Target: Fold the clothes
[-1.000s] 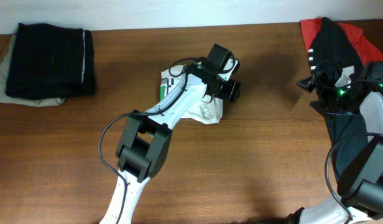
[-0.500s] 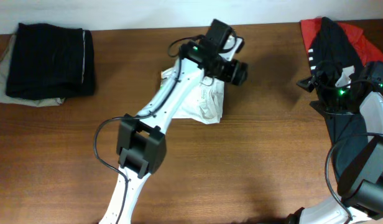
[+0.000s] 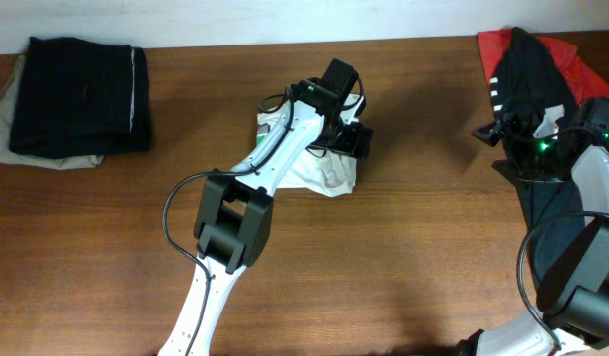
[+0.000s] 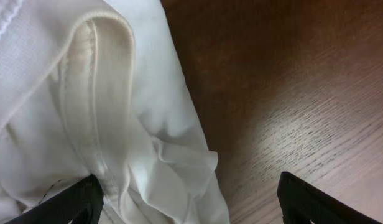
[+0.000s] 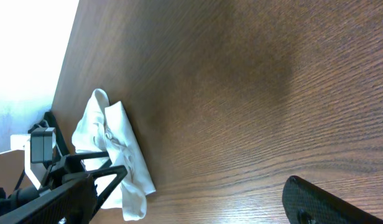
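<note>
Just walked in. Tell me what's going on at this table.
The left gripper is open over the right edge of a crumpled white T-shirt in the middle of the table, gripping nothing yet. The right gripper, also open and empty, sits by the black-and-red garment at the right edge. A folded black garment lies at the far left.

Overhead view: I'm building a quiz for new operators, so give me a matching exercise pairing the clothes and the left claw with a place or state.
1 white T-shirt
2 folded black garment
3 black-and-red garment
4 left claw

a far right edge of the table
b open, over the T-shirt
c bunched in the middle
d far left corner

Pairs: 1-c, 2-d, 3-a, 4-b
</note>
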`<state>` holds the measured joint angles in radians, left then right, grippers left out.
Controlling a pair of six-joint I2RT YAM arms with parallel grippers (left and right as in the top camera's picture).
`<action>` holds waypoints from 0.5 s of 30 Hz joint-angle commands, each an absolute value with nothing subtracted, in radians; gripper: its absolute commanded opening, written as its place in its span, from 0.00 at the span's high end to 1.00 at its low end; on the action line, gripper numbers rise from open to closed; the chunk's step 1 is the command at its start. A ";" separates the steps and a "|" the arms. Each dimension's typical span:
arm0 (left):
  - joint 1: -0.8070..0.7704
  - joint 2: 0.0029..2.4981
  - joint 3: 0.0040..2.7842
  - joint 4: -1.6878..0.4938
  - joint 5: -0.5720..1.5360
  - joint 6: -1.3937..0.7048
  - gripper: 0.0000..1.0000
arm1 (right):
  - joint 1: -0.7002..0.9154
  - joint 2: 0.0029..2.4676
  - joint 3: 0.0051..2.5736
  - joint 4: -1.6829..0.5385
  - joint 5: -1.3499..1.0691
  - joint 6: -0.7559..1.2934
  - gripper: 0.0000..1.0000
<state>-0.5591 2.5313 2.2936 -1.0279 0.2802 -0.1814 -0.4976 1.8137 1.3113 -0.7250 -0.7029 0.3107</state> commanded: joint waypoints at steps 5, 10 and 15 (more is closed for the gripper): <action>-0.571 2.566 2.315 -0.981 0.296 -0.189 0.11 | -0.497 1.805 1.314 -0.722 -0.697 0.308 0.01; -0.580 2.566 2.364 -0.989 0.300 -0.185 0.11 | -0.497 1.805 1.314 -0.722 -0.697 0.308 0.01; -0.580 2.566 2.365 -1.001 0.305 -0.148 0.11 | -0.497 1.805 1.314 -0.722 -0.697 0.308 0.01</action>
